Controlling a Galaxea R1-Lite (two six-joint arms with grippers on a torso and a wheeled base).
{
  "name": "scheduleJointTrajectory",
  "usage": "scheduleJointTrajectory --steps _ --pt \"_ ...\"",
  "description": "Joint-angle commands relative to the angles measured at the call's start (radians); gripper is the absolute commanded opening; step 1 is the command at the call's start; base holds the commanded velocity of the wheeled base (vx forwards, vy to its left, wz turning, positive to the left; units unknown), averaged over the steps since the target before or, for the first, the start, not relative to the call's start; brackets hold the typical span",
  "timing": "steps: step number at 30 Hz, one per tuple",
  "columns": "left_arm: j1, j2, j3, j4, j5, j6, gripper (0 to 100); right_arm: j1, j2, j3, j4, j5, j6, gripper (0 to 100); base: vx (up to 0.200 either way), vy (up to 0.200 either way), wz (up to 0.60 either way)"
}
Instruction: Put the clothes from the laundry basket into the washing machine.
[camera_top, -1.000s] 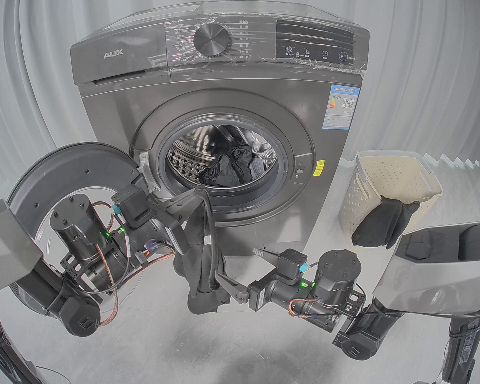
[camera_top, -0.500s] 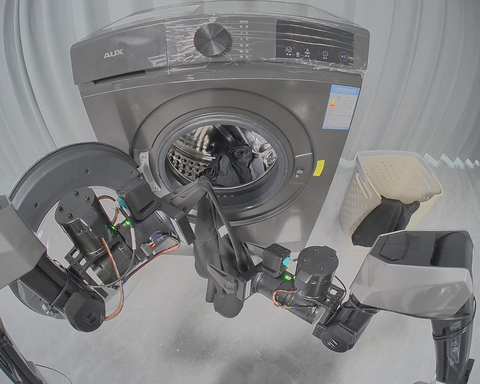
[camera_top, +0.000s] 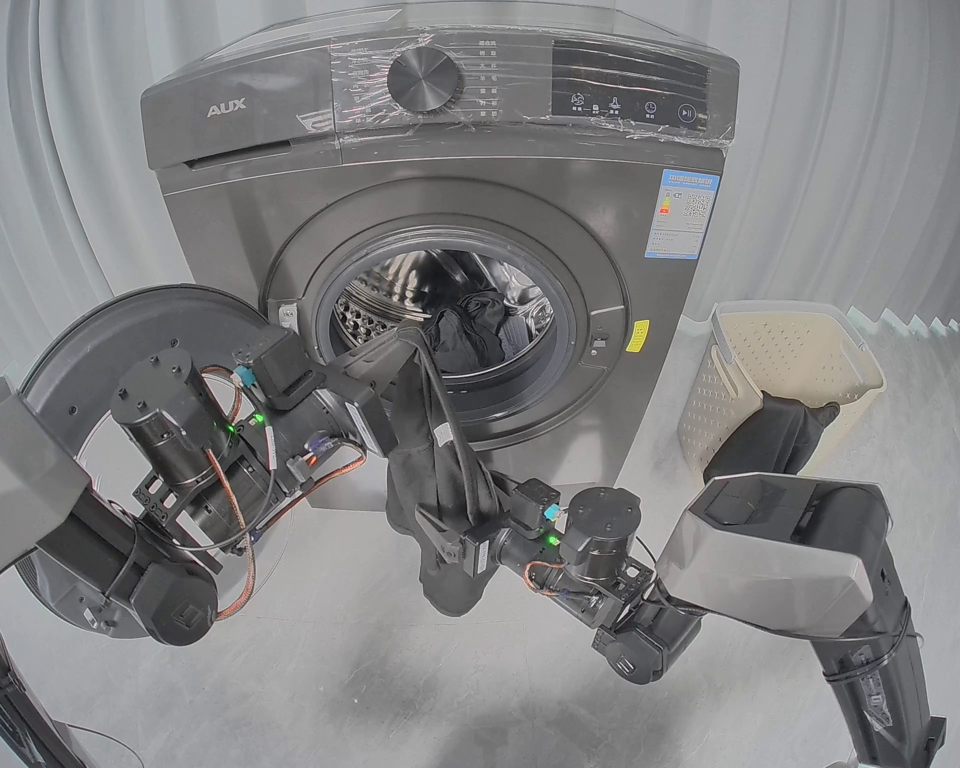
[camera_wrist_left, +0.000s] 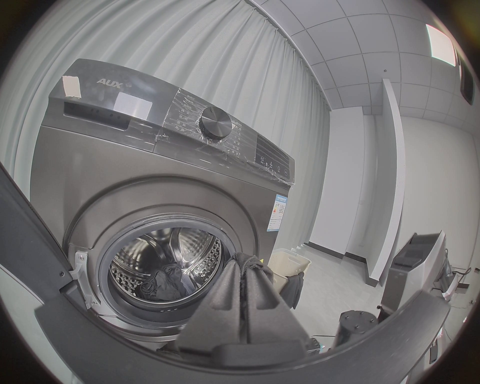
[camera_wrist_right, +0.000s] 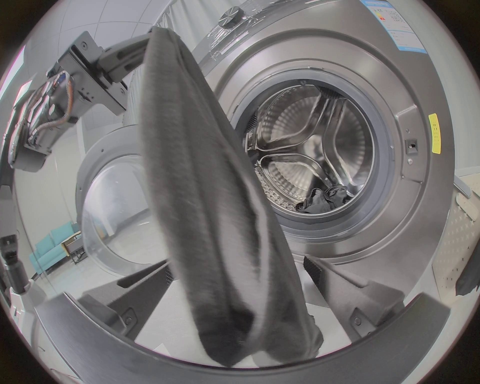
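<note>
The grey washing machine (camera_top: 420, 190) stands with its round door (camera_top: 130, 350) swung open to the left. Dark clothes (camera_top: 470, 335) lie in the drum (camera_wrist_left: 165, 265). My left gripper (camera_top: 400, 345) is shut on the top of a long dark garment (camera_top: 435, 480), just before the lower left of the drum opening. In the left wrist view its fingers (camera_wrist_left: 220, 305) pinch the cloth (camera_wrist_left: 248, 262). The garment (camera_wrist_right: 215, 225) hangs down between the wide-apart fingers (camera_wrist_right: 345, 292) of my open right gripper (camera_top: 440, 530). Another dark garment (camera_top: 770, 450) drapes over the cream laundry basket (camera_top: 800, 350).
The basket stands on the floor to the right of the machine. The open door fills the space at the left, beside my left arm. Bare grey floor (camera_top: 350, 690) lies in front of the machine. A curtain (camera_top: 850, 150) hangs behind.
My left gripper has kept hold of the garment near the drum opening. My right gripper has moved left and down, so the garment's lower part now hangs between its fingers.
</note>
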Motion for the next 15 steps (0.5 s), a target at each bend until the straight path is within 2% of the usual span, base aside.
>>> scheduleJointTrajectory --steps 1,15 --pt "0.0 -0.009 -0.012 0.003 0.003 0.0 0 -0.017 0.055 -0.043 0.002 -0.012 -0.002 100 0.0 0.0 0.0" --pt "0.001 -0.011 -0.023 0.008 0.004 0.0 0 -0.003 0.121 -0.138 0.018 -0.021 0.001 100 0.0 0.0 0.0"
